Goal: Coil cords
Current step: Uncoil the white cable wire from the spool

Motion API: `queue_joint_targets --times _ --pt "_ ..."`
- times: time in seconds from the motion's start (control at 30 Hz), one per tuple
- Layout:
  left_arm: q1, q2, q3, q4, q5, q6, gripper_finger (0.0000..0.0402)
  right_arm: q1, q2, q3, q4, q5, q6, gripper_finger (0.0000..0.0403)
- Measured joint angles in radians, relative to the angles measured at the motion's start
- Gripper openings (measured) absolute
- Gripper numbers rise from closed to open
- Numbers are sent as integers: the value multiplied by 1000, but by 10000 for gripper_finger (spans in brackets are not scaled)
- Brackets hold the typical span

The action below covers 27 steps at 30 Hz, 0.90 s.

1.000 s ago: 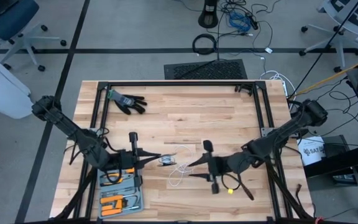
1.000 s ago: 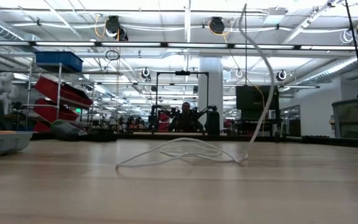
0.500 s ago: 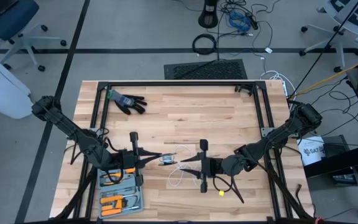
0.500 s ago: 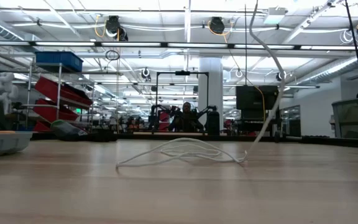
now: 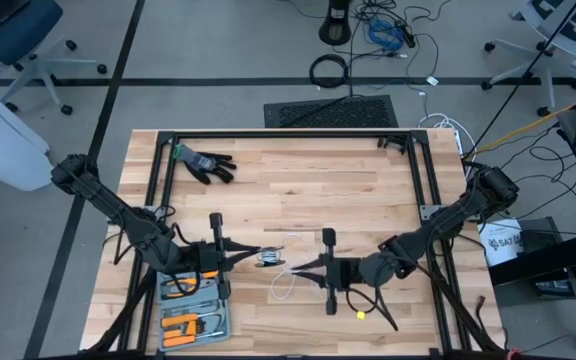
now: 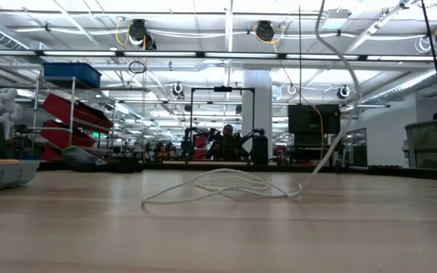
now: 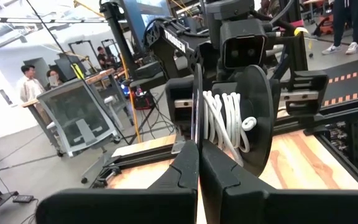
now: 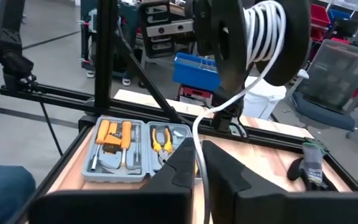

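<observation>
We saw a black glove (image 5: pixel 202 163) near the table's (image 5: pixel 298 190) far left corner and an open tool case (image 5: pixel 194 318) at its near left edge.

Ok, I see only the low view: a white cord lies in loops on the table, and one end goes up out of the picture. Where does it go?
Observer: Up to a black spool, already partly wound with the white cord.
Operator: What holds the spool?
Observer: The left gripper; its jaws are shut on the spool's rim.
Operator: And the right gripper?
Observer: The right gripper is close beside the spool, jaws closed around the white cord.
</observation>
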State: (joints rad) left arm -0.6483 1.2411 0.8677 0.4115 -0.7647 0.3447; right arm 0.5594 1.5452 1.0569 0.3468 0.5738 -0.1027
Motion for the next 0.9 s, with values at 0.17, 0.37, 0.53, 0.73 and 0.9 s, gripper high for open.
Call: queue_joint_targets --times 0.17,0.37,0.53,0.73,0.9 --pt "0 0 0 -1 0 0 0 3 0 0 0 -2 -13 55" --pt "0 0 0 -1 0 0 0 6 0 0 0 -3 -14 100" --pt "0 0 0 -1 0 0 0 5 0 0 0 -3 -14 96" --pt "0 0 0 -1 0 -1 0 5 0 0 1 -2 -15 28" --pt "0 0 0 -2 0 -1 0 9 0 0 12 29 -20 7"
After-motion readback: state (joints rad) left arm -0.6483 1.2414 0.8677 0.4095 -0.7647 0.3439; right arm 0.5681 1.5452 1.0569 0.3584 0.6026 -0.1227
